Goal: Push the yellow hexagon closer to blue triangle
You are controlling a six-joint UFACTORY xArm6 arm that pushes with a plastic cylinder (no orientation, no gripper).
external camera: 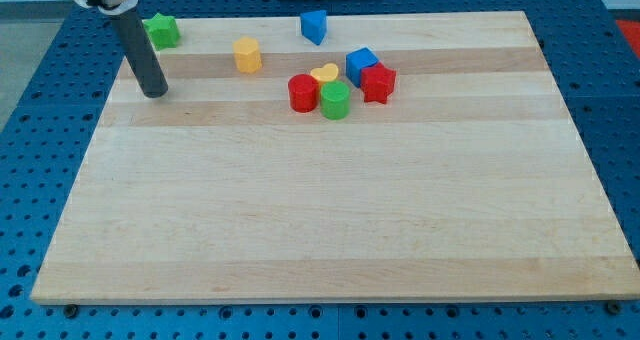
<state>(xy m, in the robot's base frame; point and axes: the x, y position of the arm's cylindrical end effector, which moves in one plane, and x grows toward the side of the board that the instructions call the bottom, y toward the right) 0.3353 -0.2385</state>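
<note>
Jaws none; my tip [155, 93] left of yellow hexagon [247, 55], blue triangle [314, 26] beyond, path clear.

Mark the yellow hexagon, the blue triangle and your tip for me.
yellow hexagon [247, 54], camera view, its top face.
blue triangle [314, 26], camera view, its front face.
my tip [154, 91], camera view, the rod's very end.

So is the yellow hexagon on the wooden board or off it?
On. The yellow hexagon sits on the wooden board near its top edge, between my tip and the blue triangle.
</note>
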